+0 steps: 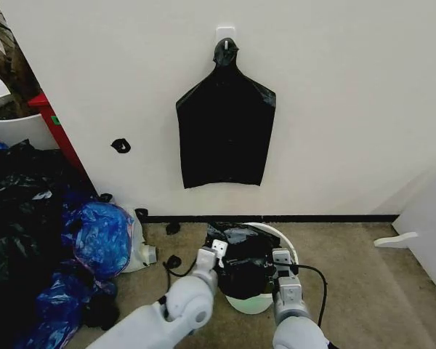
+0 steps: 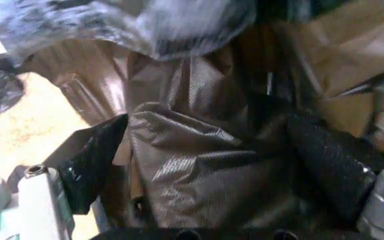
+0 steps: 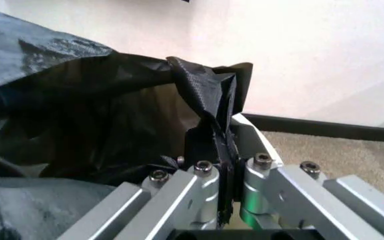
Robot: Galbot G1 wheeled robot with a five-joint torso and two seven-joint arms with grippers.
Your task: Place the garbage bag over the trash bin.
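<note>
The white trash bin [image 1: 289, 246] stands on the carpet against the wall, straight below me. The crinkled black garbage bag [image 1: 241, 256] sits bunched in its mouth. At the bin's left side, my left gripper [image 1: 216, 251] is open, and a fold of the bag [image 2: 199, 170] lies between its two black fingers [image 2: 92, 152]. At the right side, my right gripper [image 1: 280, 259] is shut on the bag's edge [image 3: 209, 100], holding it up just inside the bin's white rim [image 3: 251, 131].
A flat black bag [image 1: 224, 131] hangs from a wall hook above the bin. A heap of black and blue bags [image 1: 58, 240] fills the left floor, with a white jug [image 1: 142, 251] beside it and a plant pot [image 1: 14, 128] behind. A white panel [image 1: 429, 225] stands on the right.
</note>
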